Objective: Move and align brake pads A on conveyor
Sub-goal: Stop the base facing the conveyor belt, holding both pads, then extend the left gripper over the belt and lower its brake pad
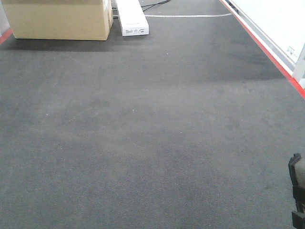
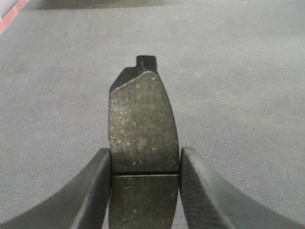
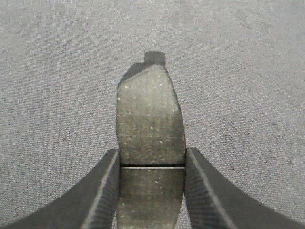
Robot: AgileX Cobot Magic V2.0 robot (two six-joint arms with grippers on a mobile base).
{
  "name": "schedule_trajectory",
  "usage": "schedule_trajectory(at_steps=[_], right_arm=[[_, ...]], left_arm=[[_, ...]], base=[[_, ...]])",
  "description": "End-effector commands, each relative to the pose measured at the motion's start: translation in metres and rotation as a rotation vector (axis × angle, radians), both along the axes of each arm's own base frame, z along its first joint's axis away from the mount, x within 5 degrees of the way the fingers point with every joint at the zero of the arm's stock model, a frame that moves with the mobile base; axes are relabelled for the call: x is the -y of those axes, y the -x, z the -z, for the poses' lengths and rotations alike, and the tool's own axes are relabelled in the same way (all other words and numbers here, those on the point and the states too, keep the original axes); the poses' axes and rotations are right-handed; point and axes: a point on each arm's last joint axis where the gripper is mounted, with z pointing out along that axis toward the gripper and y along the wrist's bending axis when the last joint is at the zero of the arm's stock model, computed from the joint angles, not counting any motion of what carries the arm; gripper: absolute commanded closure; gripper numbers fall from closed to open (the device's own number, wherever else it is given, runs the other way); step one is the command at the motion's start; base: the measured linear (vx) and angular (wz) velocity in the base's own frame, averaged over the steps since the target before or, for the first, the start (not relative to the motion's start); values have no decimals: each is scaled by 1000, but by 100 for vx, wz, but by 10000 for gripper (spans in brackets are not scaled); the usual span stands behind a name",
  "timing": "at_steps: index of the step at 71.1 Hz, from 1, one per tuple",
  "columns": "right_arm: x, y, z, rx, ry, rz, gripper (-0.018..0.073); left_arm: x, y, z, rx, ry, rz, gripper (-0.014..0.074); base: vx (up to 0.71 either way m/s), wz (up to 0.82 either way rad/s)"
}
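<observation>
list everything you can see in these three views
conveyor: one, dark charcoal, fills all views
red strips: two, red, along the belt's left and right edges
cardboard box: one, tan, far left end
white box: one, white, long, just right of the cardboard box
brake pads: two seen, dark grey-brown, one between each gripper's fingers, above the belt
left gripper: one, black, shut on a pad at its groove
right gripper: one, black, shut on a pad at its groove
dark part: one, black, lower right edge of the front view, likely the robot's
</observation>
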Motion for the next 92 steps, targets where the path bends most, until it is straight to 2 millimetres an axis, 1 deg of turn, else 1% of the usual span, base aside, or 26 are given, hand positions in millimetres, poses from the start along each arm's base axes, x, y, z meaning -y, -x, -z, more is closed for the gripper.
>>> schedule_trajectory(at_steps=[1,38,49,54,63,75,82,92], right_arm=[[0,-6,-16,110,-5,-2,400],[0,-6,-16,110,-5,-2,400],[0,-6,-16,109,-5,-2,400],[0,-6,-16,109,-5,-2,400],[0,-6,-16,109,-5,-2,400],[0,-6,-16,109,-5,-2,400],[0,-6,-16,109,-5,-2,400],[0,-6,-16,109,-5,-2,400]], left_arm=[[0,-3,-18,124,5,1,499],[0,-3,-19,144,14,-1,499],[1,-4,-18,121,17,1,499],[1,-7,-21,109,30,3,499],[6,-19,-33,81,55,35,499],[19,-45,-48,36,65,137,498],[30,-62,-50,-9,90,202,495],[52,-88,-47,-95,113,311,480]], base=[[0,0],[0,0],[0,0],[0,0],[0,0],[0,0],[0,0],[0,0]])
